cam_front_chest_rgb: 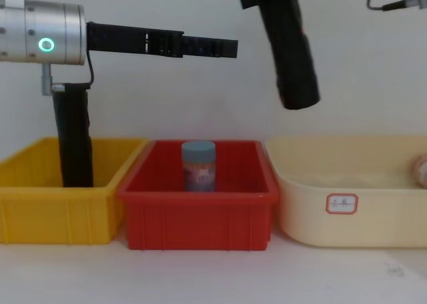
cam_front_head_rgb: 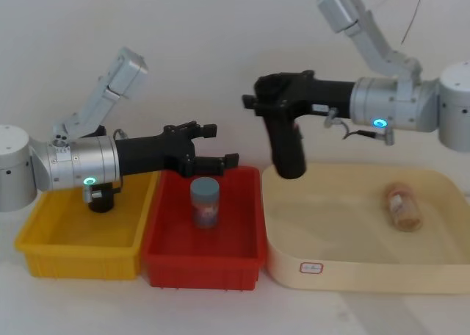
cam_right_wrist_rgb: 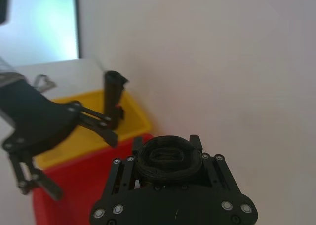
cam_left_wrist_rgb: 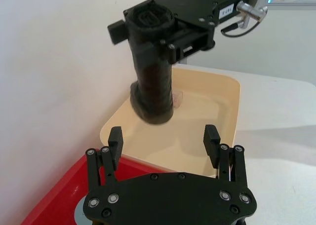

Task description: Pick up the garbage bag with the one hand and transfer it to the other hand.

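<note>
White worktop (cam_front_head_rgb: 220, 309) carries a red bin (cam_front_head_rgb: 220, 258) holding a blue-lidded jar (cam_front_head_rgb: 205, 201); right hand (cam_front_head_rgb: 275, 100) clamps the garbage bag (cam_front_head_rgb: 286, 148), left hand (cam_front_head_rgb: 213, 145) spread wide, empty.

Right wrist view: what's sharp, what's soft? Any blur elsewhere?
Right wrist view: the garbage bag end is sharp, the left hand and yellow bin go soft. Head view: the jar in the cream tray looks blurry. Chest view: somewhat soft.
</note>
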{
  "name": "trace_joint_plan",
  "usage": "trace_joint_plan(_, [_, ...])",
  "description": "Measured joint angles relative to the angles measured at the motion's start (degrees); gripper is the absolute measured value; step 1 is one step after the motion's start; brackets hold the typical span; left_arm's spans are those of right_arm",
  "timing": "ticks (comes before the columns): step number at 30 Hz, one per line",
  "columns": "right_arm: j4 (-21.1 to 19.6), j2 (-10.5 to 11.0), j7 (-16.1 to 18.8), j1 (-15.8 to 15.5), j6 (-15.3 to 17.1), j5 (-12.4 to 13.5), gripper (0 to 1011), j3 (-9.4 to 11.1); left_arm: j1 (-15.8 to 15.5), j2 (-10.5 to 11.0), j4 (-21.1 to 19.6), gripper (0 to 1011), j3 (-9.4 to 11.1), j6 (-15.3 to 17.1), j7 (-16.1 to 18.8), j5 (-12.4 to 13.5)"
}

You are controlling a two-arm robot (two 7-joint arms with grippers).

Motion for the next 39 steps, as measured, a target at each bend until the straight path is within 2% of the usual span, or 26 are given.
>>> trace_joint_plan(6, [-2.86,2.21,-3.41,-0.68,2.76,-1.23,548,0.67,0.00,0.00,0.00,1001,0.00,0.00,0.00,0.00])
trace_joint_plan(12, [-5.56,4.46,-7.29,-1.42,5.97,-2.78,718,1.57,0.00,0.00,0.00,1001,0.00,0.00,0.00,0.00])
trace_joint_plan(13, [-6.22,5.06,-8.12,-1.60,6.69,-3.12,773,1.85,0.00,0.00,0.00,1002,0.00,0.00,0.00,0.00])
trace_joint_plan(15, [-6.76,5.56,-9.03,-1.74,7.44,-3.51,800,2.06,0.00,0.00,0.00,1001,0.00,0.00,0.00,0.00])
trace_joint_plan(16, [-7.34,6.12,-9.73,-1.86,8.00,-3.85,862,2.29,0.00,0.00,0.00,1001,0.00,0.00,0.00,0.00])
trace_joint_plan(23, [-8.89,7.75,-12.08,-2.24,10.15,-5.05,1001,2.89,0.00,0.00,0.00,1001,0.00,0.00,0.00,0.00])
trace_joint_plan(39, [-10.47,9.37,-14.40,-2.62,12.19,-6.26,1000,3.56,0.00,0.00,0.00,1001,0.00,0.00,0.00,0.00])
